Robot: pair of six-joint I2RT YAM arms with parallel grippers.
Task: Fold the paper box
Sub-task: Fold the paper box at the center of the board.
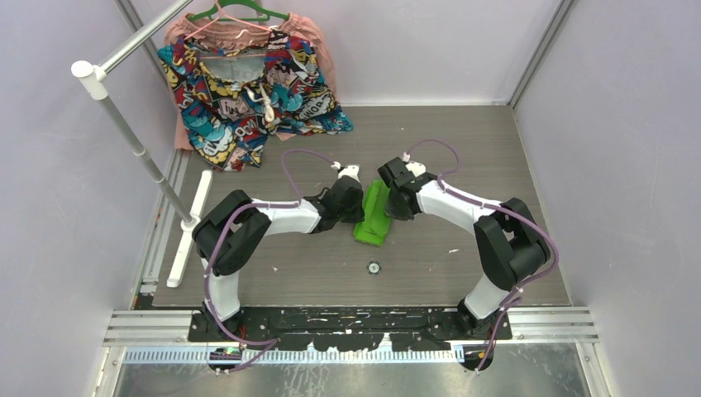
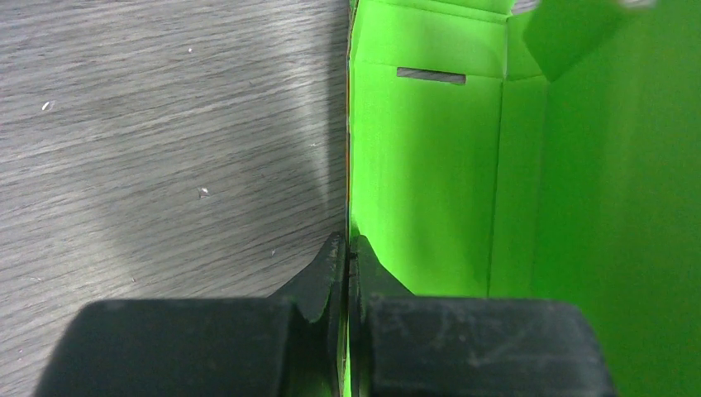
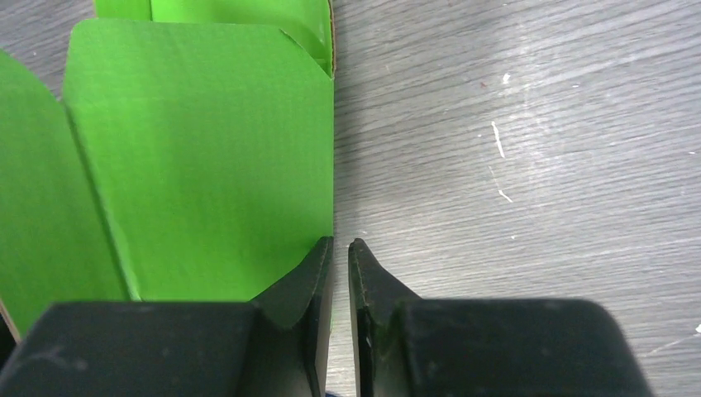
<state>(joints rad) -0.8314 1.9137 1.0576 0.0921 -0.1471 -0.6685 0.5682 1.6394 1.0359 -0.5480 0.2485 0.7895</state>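
Gripping the paper box [image 1: 374,213].
Clamping its wall with left pincer [image 2: 347,241]; poising right pincer [image 3: 340,241] slightly parted, empty, alongside.

Grey wood-grain table [image 1: 479,149], scuffed, enclosed by pale lilac walls [image 1: 430,50]. Metal rail stand [image 1: 140,149] at the table's left edge; patterned garment [image 1: 248,91] hangs at its far-left corner. Lighting even.

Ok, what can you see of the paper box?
The paper box is bright lime-green thin card, creased, with a slot in one panel and loose flaps. Half formed and open, it lies on the grey table. The left jaws are shut on one wall's edge; the right jaws stand slightly apart beside another panel.
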